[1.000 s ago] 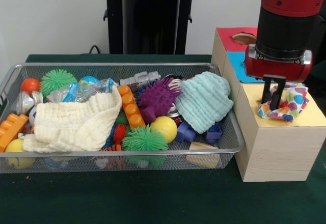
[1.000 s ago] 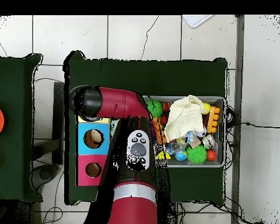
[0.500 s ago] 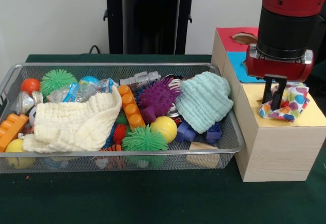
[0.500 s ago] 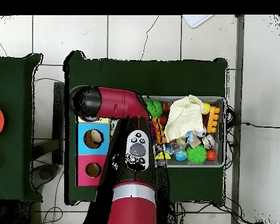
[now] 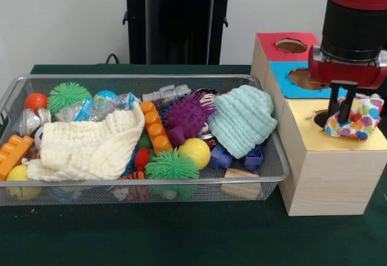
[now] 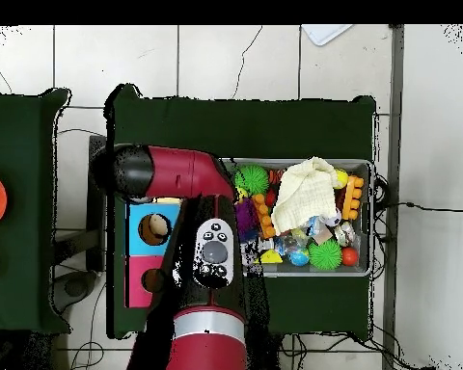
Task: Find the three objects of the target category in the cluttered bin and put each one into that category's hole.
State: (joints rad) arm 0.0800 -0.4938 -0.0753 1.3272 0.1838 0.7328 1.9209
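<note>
My gripper point(image 5: 340, 117) hangs over the yellow top point(image 5: 329, 140) of the wooden sorting box and is shut on a polka-dot cloth point(image 5: 358, 118). The cloth droops at the right side of the yellow section, just right of the dark hole point(image 5: 320, 118). In the wire bin point(image 5: 273, 170), a cream knit cloth point(image 5: 91, 145) lies at the left front and a mint knit cloth point(image 5: 242, 120) rests against the right end. In the overhead view the arm point(image 6: 214, 252) hides the gripper and the held cloth, while the cream cloth point(image 6: 308, 193) shows in the bin.
The box also has a blue hole point(image 5: 303, 77) and a red hole point(image 5: 291, 45) behind the yellow one. The bin holds spiky balls, orange blocks point(image 5: 154, 127), a yellow ball point(image 5: 195, 151), a purple spiky toy point(image 5: 187, 116) and bottles.
The gripper has carried the polka-dot cloth to the right across the yellow top, uncovering the yellow hole. In the overhead view the arm swung left.
</note>
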